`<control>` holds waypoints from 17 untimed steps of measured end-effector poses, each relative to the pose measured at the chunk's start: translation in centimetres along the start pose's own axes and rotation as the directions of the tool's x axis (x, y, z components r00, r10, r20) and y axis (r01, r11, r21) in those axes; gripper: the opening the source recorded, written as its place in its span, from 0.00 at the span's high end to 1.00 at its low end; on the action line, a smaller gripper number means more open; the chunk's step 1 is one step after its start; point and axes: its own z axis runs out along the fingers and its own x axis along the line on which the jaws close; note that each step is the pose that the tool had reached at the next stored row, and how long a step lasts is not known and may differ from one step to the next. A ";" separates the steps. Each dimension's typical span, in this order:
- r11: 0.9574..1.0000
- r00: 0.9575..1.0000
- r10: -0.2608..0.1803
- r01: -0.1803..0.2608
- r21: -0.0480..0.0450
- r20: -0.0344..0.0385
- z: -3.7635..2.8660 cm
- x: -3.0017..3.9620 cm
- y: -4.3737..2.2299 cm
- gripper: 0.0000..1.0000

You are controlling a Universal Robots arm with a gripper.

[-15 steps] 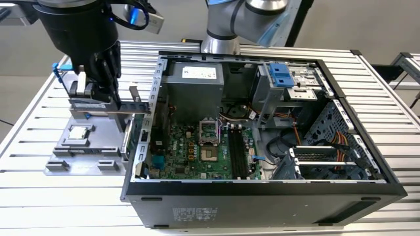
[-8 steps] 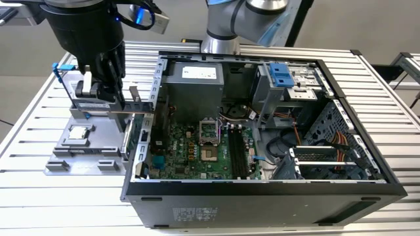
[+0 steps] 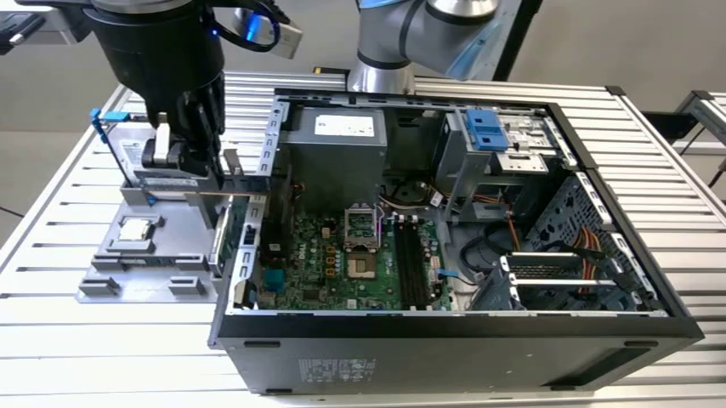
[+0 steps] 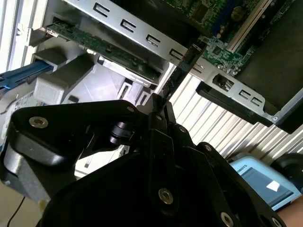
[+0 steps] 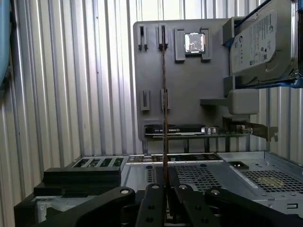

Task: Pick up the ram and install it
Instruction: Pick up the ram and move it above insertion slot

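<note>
The ram [image 5: 164,94] shows edge-on in the first wrist view as a thin dark stick running out from between my fingertips. My gripper [image 5: 164,187] is shut on it. It lines up with the narrow slot brackets of the grey parts tray [image 5: 189,90]; I cannot tell whether it still touches them. In the second wrist view the ram [image 4: 182,68] sticks out of the gripper [image 4: 158,106] toward the case wall. The exterior view has the gripper [image 3: 193,161] over the tray [image 3: 114,276], on the exterior view's left of the open computer case. The motherboard's black slots [image 3: 411,263] lie inside the case.
On the tray sit a small square silver processor chip [image 5: 194,42], a hard drive in a blue frame [image 5: 260,42] and a graphics card [image 5: 175,129]. The case's metal side wall [image 3: 270,144] stands between the tray and the motherboard. A slatted metal table [image 3: 68,340] carries everything.
</note>
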 end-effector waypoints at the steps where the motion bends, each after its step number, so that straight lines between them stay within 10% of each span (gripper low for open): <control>1: 1.000 1.000 0.000 0.000 0.000 0.000 0.00 -0.01 -0.12 1.00; 17: 1.000 1.000 0.000 0.000 0.000 0.000 0.01 -0.24 -2.30 1.00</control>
